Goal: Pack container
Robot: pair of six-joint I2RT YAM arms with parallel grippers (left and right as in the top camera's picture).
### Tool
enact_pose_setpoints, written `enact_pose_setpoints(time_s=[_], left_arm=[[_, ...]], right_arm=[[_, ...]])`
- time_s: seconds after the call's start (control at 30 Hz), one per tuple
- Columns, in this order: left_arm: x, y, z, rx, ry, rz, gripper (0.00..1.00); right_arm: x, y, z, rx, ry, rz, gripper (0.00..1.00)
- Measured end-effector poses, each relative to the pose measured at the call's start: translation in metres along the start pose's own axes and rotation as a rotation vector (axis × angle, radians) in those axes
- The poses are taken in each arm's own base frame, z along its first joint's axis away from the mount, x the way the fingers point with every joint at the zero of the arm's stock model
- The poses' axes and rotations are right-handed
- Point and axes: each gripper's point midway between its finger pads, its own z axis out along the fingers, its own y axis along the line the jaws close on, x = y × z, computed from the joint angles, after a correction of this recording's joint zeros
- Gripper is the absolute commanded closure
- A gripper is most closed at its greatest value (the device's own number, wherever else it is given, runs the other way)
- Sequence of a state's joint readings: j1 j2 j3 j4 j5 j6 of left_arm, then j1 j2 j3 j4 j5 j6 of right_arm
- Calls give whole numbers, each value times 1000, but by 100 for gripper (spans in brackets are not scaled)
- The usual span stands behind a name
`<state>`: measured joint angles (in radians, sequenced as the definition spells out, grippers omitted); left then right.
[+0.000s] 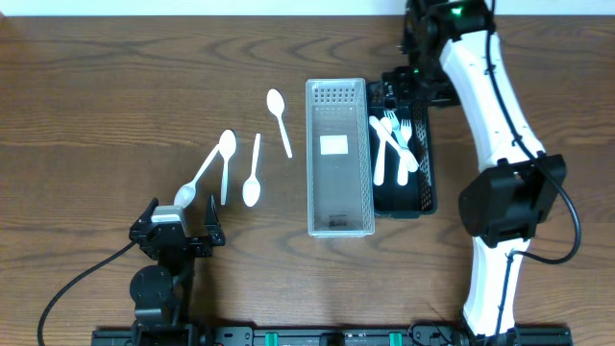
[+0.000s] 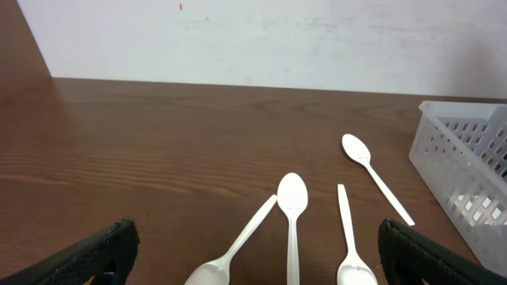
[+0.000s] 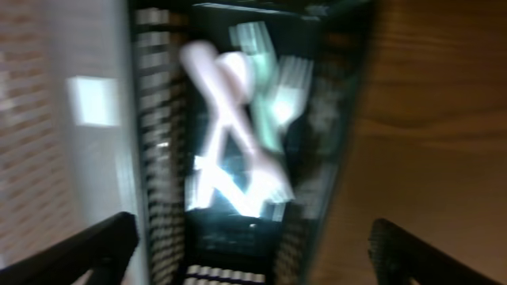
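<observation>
Right jaws spread wide above white forks [image 1: 402, 135] in black tray [image 1: 409, 198]

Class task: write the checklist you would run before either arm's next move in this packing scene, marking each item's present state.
1. Left gripper open and empty: ok.
2. All four spoons inside the left wrist view: ok.
3. Clear basket has free room: ok.
4. Right gripper open above the black basket: ok.
5. Right wrist view sharp enough to aim: not ok, blurred.
6. Two nearest spoons not touching: cannot tell.
</observation>
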<state>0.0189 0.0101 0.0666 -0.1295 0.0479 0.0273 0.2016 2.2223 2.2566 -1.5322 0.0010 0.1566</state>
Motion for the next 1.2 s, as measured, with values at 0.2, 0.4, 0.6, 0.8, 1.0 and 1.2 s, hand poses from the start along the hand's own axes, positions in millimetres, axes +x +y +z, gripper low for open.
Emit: enact_pose_setpoints(time_s=[0.2, 0.4, 0.6, 0.8, 1.0, 1.2], left_arm=[[0, 0, 0, 0, 0, 0, 2], [0, 0, 0, 0, 0, 0, 2], [0, 0, 0, 0, 0, 0, 2], [0, 0, 0, 0, 0, 0, 2], [0, 0, 0, 0, 0, 0, 2], [0, 0, 0, 0, 0, 0, 2]], right_arm=[[-5, -93, -2, 138, -7, 143, 1], [20, -206, -6, 201, 28, 344, 1], [47, -269, -7, 162, 36, 493, 1], [56, -293, -2, 109, 16, 548, 1], [68, -286, 32, 63, 83, 551, 1], [67, -282, 43, 54, 89, 540, 1]])
